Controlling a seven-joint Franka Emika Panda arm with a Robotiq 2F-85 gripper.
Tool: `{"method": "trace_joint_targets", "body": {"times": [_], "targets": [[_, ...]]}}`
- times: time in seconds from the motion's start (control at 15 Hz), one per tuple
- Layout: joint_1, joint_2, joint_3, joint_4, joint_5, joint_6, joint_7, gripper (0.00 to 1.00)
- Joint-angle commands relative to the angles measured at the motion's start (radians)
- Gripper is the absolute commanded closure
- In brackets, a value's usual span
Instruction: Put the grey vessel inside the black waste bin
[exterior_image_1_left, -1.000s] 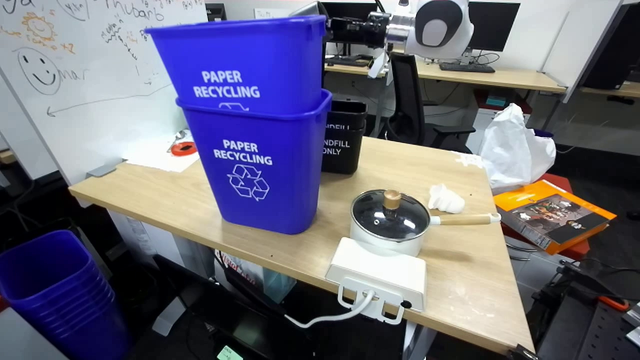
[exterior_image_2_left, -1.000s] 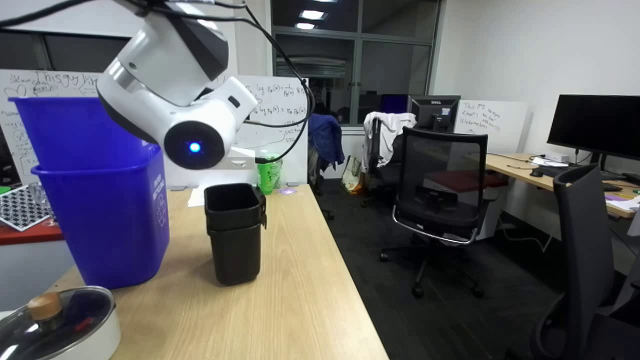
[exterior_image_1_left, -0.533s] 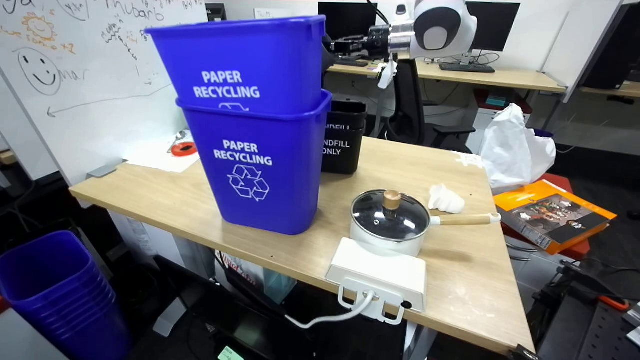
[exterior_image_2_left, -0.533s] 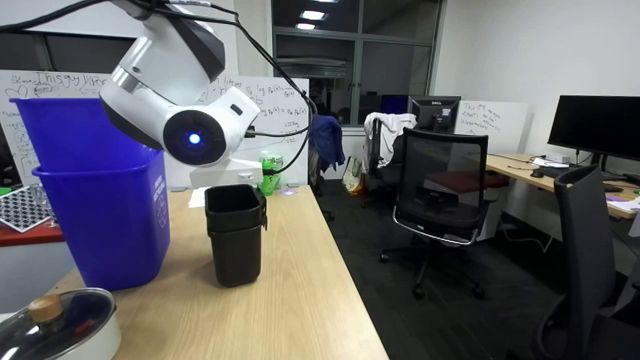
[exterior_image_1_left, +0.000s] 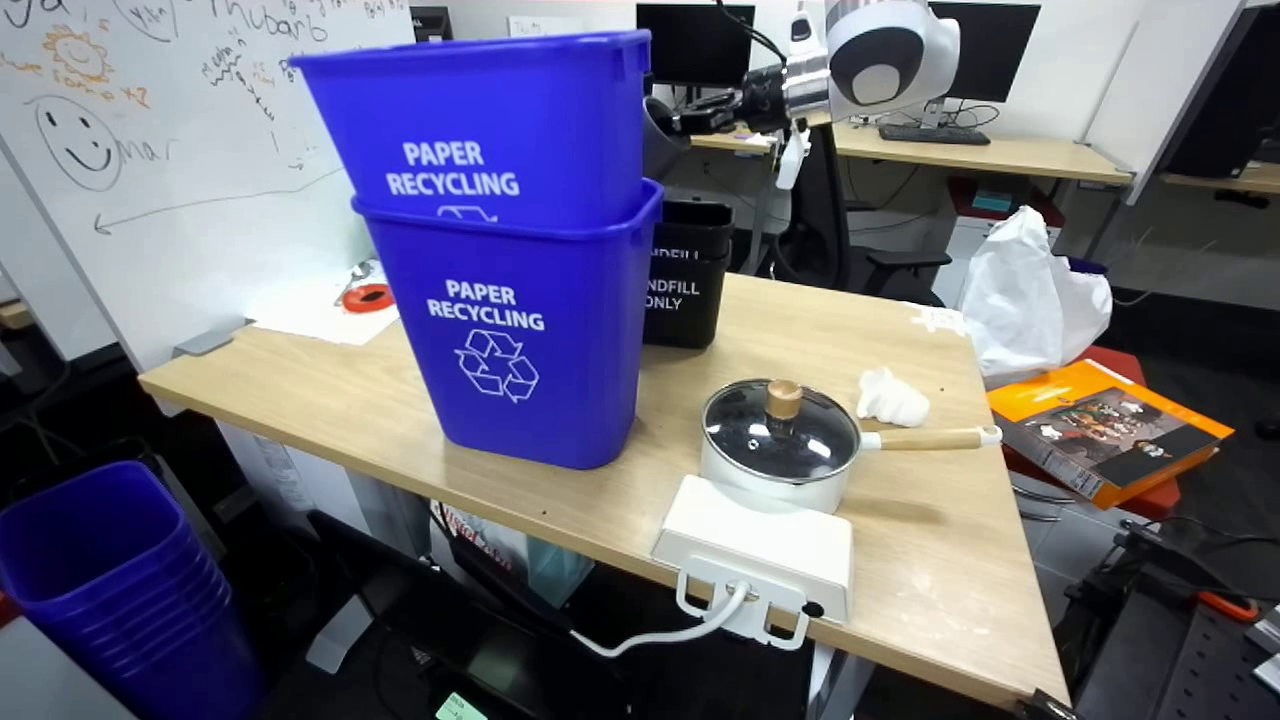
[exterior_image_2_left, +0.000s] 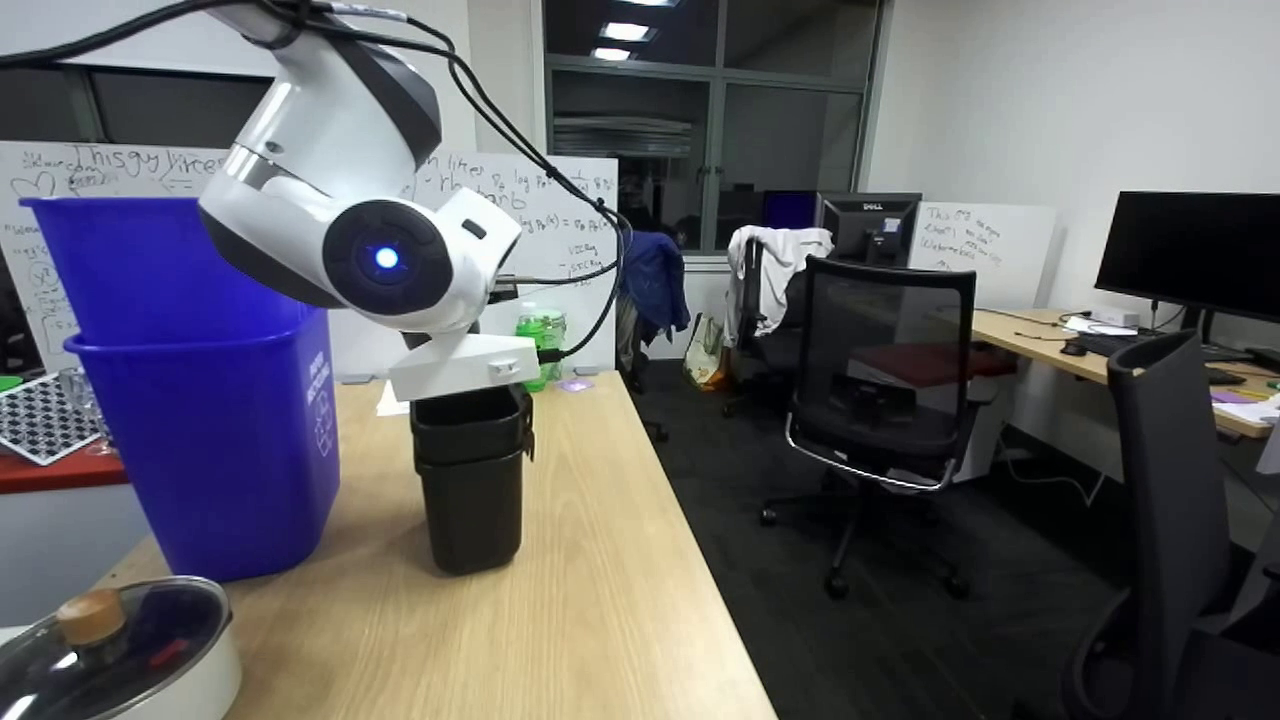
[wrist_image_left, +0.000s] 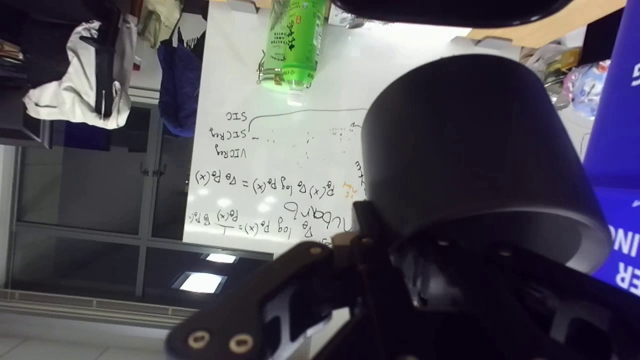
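Starting at left in an exterior view with the stacked blue bins (exterior_image_1_left: 490, 260), standing on the table (exterior_image_1_left: 820, 325) and blocking part of the scene behind. Finding the cup (exterior_image_1_left: 665, 150) next, hanging tilted in the air, partly hiding behind the upper blue one. Pinching it at the rim with the gripper (exterior_image_1_left: 684, 121), most plainly in the wrist view. Judging from this, counting grasp and lift as done. Noting the black bin (exterior_image_1_left: 688, 305) beyond, standing upright below the cup's level, not containing it yet. Not telling for sure about alignment over its mouth, with most of that hidden behind the white box (exterior_image_2_left: 465, 367) in an exterior view. Leaving for later, seemingly: centring the cup, lowering it, letting go, backing away. Ending at right with the pan (exterior_image_1_left: 780, 440), playing no part.
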Motion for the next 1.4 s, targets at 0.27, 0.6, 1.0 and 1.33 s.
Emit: {"method": "trace_joint_targets", "body": {"times": [0.27, 0.6, 1.0, 1.33], "targets": [[-0.012, 0.019, 0.022, -0.008, -0.068, 0.091, -0.009, 0.96], [0.012, 0.030, -0.003, -0.009, -0.073, 0.132, 0.000, 0.92], [0.020, 0.034, -0.002, -0.004, -0.057, 0.167, -0.014, 0.32], [0.011, 0.029, 0.002, -0.011, -0.059, 0.142, -0.002, 0.00]]}}
